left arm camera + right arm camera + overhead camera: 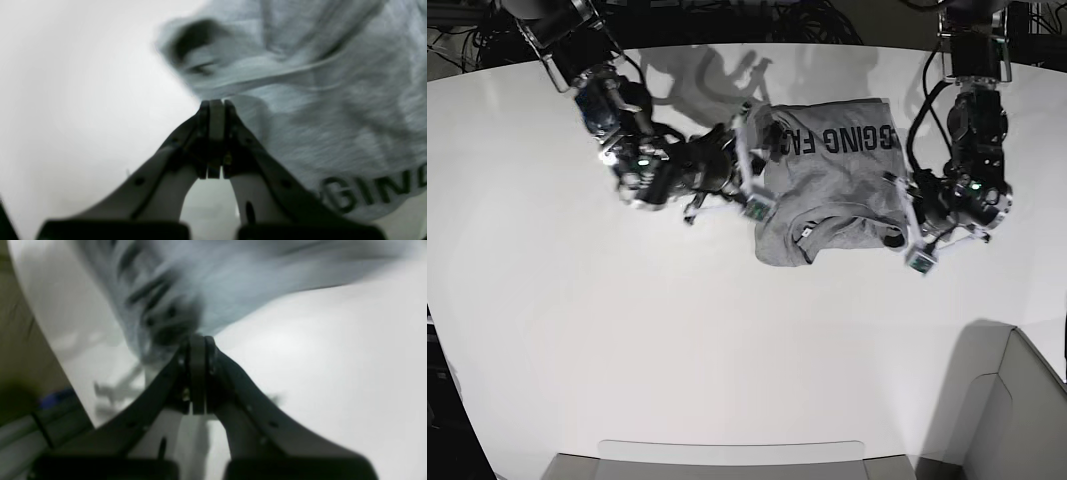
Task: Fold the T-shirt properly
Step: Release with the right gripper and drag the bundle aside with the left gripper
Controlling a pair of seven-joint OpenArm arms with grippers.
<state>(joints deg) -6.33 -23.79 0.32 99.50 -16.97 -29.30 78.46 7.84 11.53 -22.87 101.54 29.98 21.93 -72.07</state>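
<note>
The heather-grey T-shirt [832, 180] is held up bunched above the white table [677, 350], with upside-down black lettering along its far part and the collar toward the front. My right gripper [765, 170] is at the shirt's left edge. In the right wrist view its jaws [198, 340] are shut with blurred grey fabric [217, 283] at the tips. My left gripper [895, 228] is at the shirt's right edge. In the left wrist view it [217, 104] is shut at a hem of the shirt [333, 110], with lettering at the lower right.
A cardboard box [1017, 420] stands at the front right corner. A flat grey tray [727, 460] sits at the front edge. Cables hang behind the table's far edge. The right wrist view shows the table's edge [50, 340] and floor to its left.
</note>
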